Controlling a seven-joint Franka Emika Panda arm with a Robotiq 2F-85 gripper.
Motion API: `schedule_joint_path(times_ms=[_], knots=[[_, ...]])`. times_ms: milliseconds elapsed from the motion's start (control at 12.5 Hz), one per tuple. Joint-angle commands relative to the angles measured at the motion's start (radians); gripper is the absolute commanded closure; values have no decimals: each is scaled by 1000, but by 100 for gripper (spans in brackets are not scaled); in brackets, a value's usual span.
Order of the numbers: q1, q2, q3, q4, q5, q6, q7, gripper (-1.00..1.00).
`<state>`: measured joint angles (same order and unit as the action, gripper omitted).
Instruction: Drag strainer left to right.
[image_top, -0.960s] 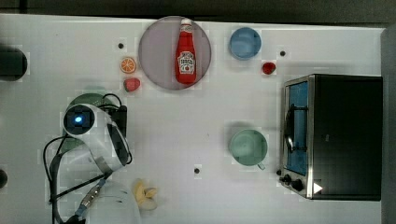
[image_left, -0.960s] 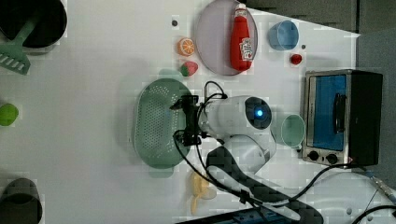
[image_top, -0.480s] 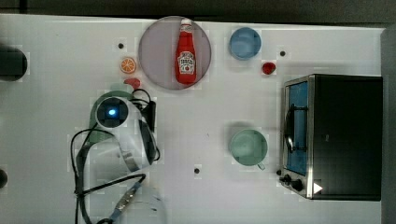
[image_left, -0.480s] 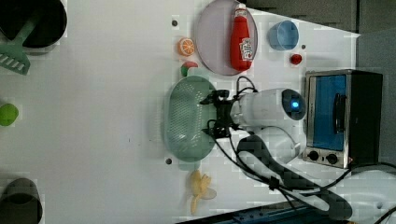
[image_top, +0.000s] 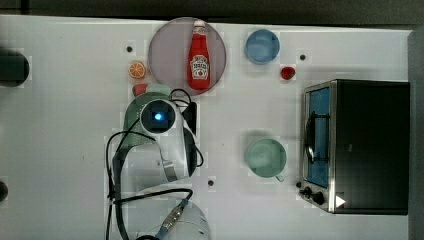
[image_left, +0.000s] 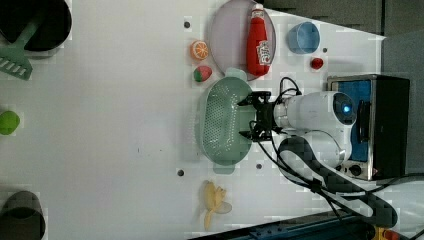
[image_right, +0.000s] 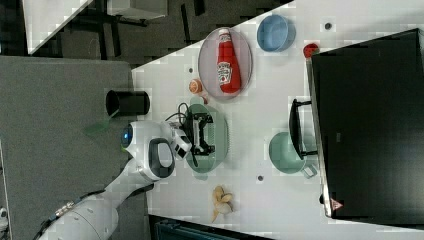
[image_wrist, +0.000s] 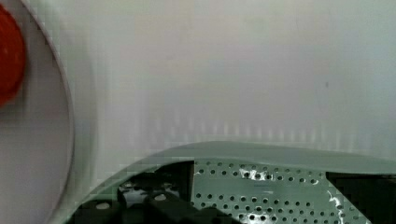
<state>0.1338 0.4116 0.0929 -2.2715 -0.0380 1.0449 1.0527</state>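
The strainer (image_left: 220, 122) is a pale mint-green oval colander with rows of tiny holes, lying on the white table just below the plate in the left view. My gripper (image_left: 250, 117) reaches over its rim on the left view's right side, open, with both fingers spread wide inside the bowl. From the wrist, the smooth rim (image_wrist: 280, 153) curves across the perforated wall, with two dark fingers (image_wrist: 140, 207) low inside the strainer. In the top view the arm covers most of the strainer (image_top: 131, 119). In the right view the gripper (image_right: 201, 133) sits over the strainer (image_right: 219, 135).
A plate (image_top: 165, 55) with a ketchup bottle (image_top: 199, 56) lies just beyond the strainer. An orange slice (image_top: 137, 69) and a strawberry (image_top: 139, 89) sit beside it. To the top view's right are a blue bowl (image_top: 262, 46), a mint mug (image_top: 265, 157) and a toaster oven (image_top: 360, 145). A banana (image_left: 214, 202) lies near the arm's base.
The arm and the strainer have slid together toward the top view's right, and the strainer now lies close under the plate. The fingers have stayed spread.
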Motion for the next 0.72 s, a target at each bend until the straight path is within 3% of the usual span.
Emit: schedule_joint_path(times_ms=[80, 720], knots=[[-7, -10, -67, -30, 27, -7, -137, -100], [-15, -12, -196, -44, 27, -5, -263, -100]])
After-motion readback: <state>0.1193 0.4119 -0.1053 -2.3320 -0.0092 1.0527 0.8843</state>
